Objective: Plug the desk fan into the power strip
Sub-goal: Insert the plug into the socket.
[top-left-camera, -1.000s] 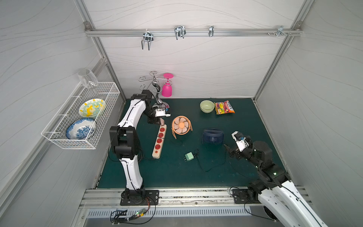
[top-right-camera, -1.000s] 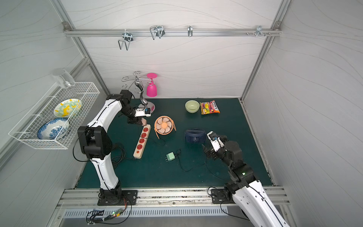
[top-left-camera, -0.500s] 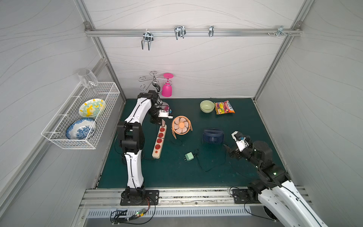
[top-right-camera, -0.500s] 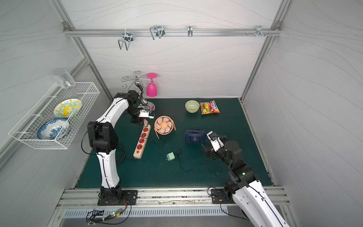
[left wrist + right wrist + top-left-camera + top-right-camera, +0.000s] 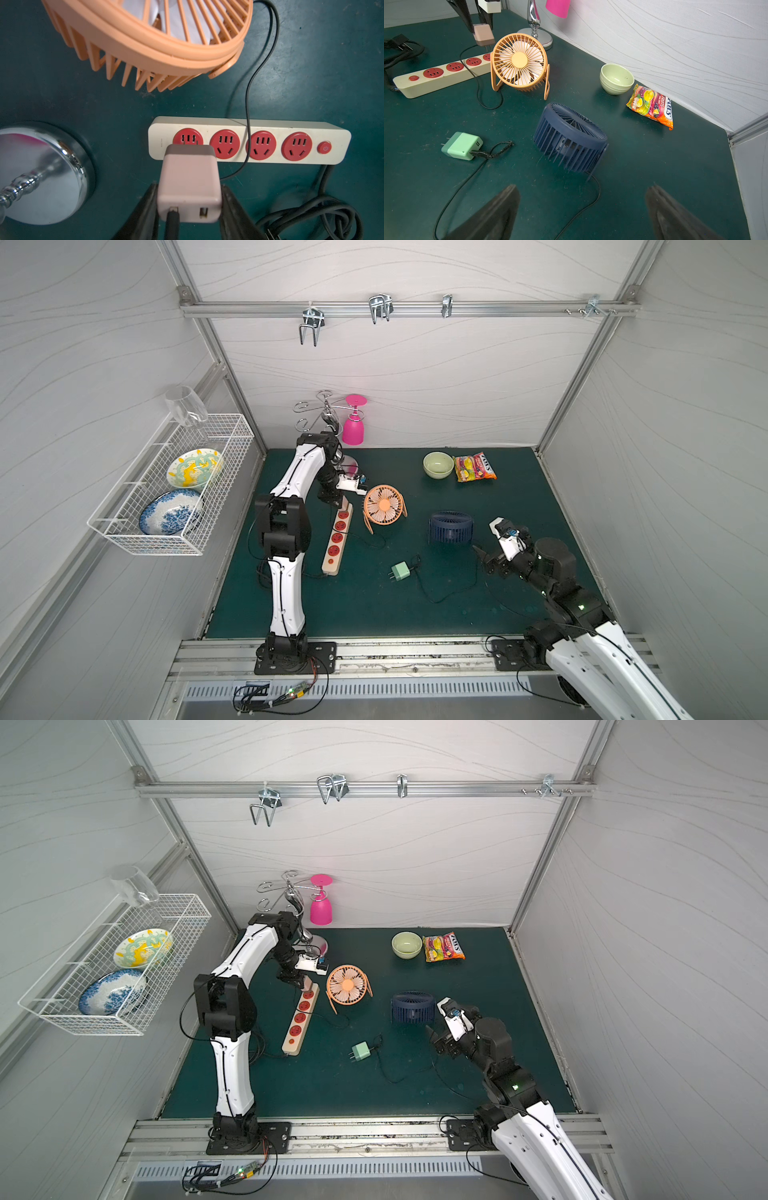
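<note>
Inspection, left to right, all positions referred to the power strip (image 5: 337,539).

1. Well left of the strip, a white wire basket (image 5: 124,533) hangs on the side wall with two patterned plates in it.
2. The strip lies flat on the green tabletop (image 5: 374,614). Its red switch (image 5: 324,148) is at the end near the arm bases. Its own thick black cord (image 5: 311,209) lies coiled just beside that end.
3. The left tool (image 5: 188,188) hangs over the strip's far end, clamped on the sides of a pink adapter (image 5: 483,34). The adapter's prongs point down at the end socket. The right wrist view shows bare prongs above the strip, so the adapter is not seated.
4. A chrome stand base (image 5: 41,172) sits just beyond the strip's far end.
5. The orange desk fan (image 5: 384,504) stands upright just right of the strip's far half. Its thin black cable (image 5: 247,104) crosses the strip at the third socket from the adapter.
6. A green adapter (image 5: 400,572) lies flat, right of the strip's switch end, with its prongs towards the strip.
7. A navy fan (image 5: 451,527) rests tilted, further right of the strip.
8. A green bowl (image 5: 438,464) and a fruit candy bag (image 5: 475,467) lie far right of the strip, near the back wall.
9. The right tool (image 5: 582,187) hangs furthest right of the strip, beyond the navy fan. Its jaws are spread wide and hold nothing.
</note>
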Motion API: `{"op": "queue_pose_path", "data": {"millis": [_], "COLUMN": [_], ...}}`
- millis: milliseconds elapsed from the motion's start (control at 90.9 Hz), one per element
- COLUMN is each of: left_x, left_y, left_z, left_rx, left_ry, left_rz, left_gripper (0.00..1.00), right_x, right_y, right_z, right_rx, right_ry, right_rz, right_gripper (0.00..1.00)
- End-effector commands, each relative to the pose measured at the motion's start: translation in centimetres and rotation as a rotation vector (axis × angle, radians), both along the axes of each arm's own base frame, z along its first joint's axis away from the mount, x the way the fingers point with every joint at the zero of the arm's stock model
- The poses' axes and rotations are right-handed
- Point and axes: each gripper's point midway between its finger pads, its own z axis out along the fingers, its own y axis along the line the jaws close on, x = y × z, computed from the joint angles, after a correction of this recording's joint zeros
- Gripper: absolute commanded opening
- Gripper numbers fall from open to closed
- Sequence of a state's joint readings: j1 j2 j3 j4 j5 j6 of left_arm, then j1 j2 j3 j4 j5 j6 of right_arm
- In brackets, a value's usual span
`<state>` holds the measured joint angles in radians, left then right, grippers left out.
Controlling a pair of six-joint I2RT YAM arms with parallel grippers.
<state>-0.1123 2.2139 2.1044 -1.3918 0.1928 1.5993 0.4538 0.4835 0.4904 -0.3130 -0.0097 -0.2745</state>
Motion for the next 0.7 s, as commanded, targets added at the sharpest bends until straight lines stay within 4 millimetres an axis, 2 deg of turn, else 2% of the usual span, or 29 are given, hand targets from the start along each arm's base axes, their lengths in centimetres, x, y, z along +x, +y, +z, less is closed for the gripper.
{"op": "queue_pose_path", "data": {"millis": [0,176,341,693], "left_x": [-0.5,0.3,1.0,0.3], "left_y": [-0.1,-0.6,0.2,0.1], "left_z": [-0.2,-0.3,-1.0,-1.8], "left_rx": [0.018,0.008,0.05,0.053], "left_ry": [0.045,0.019,0.006,0.041], "left_rz": [-0.037,-0.047,-0.054,-0.046], "left_gripper": [0.0,0.0,0.0,0.0], "right_x": [0.2,0.2,0.2,0.2], "right_y": [0.2,0.2,0.1,0.2], "right_z": [0.2,0.2,0.1,0.1], "right_rx": [0.031,0.029,0.025,0.026], "right_ry": [-0.004,0.0,-0.003,-0.001], "right_rz": [0.002,0.0,-0.003,0.002], "right_gripper": [0.99,0.99,0.99,0.99]}}
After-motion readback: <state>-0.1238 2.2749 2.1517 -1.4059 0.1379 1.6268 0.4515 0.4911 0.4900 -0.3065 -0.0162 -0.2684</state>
